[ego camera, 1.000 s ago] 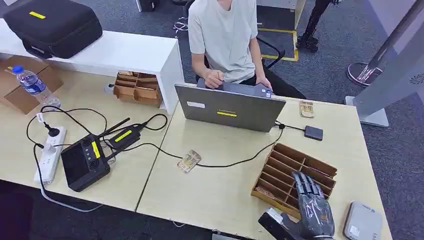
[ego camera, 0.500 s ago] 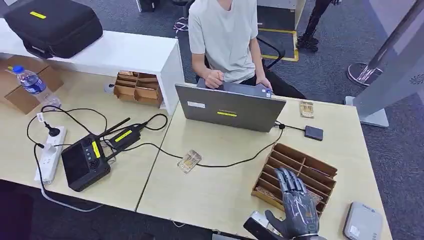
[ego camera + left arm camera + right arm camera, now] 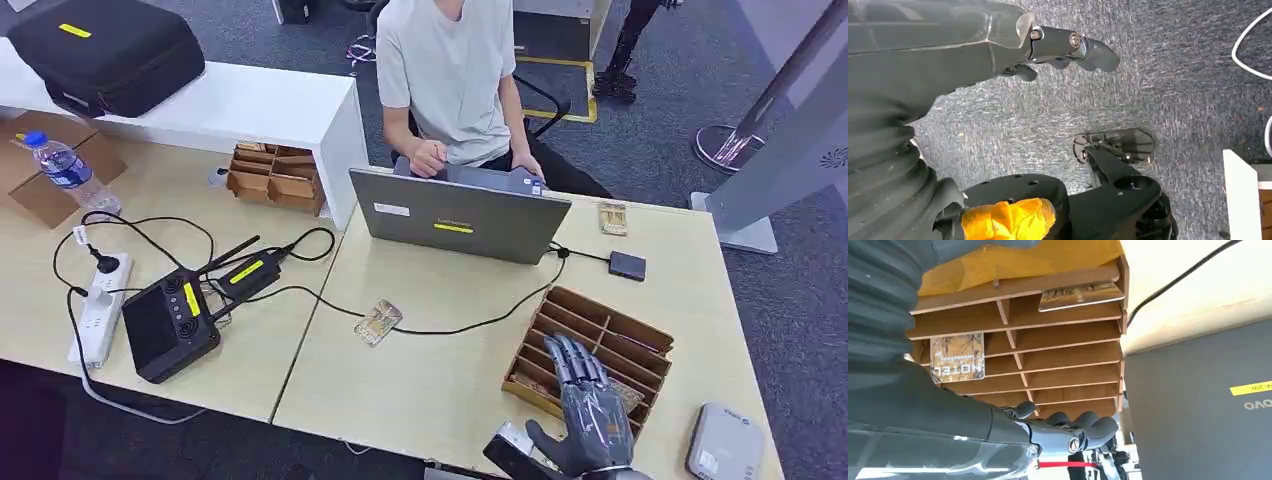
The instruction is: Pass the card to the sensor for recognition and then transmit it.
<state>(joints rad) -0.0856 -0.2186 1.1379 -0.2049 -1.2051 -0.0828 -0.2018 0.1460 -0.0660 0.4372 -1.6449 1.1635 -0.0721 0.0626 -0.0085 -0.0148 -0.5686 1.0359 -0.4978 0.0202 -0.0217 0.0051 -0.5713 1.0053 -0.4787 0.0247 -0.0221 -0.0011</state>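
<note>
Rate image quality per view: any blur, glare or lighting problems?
Head view: even light, sharp; the right hand over the wooden card rack is crisp. Left wrist view: carpet sharp, with glare on the left hand and its cover. Right wrist view: a card in the rack reads clearly; the table beyond is overexposed, and the close hand is soft.

The head view looks down from high up onto the surface (image 3: 430, 380). The right wrist view sits very close to the wooden rack (image 3: 1058, 365), which the head view also shows (image 3: 600, 340). The left wrist view looks down at the floor (image 3: 1173, 75).
</note>
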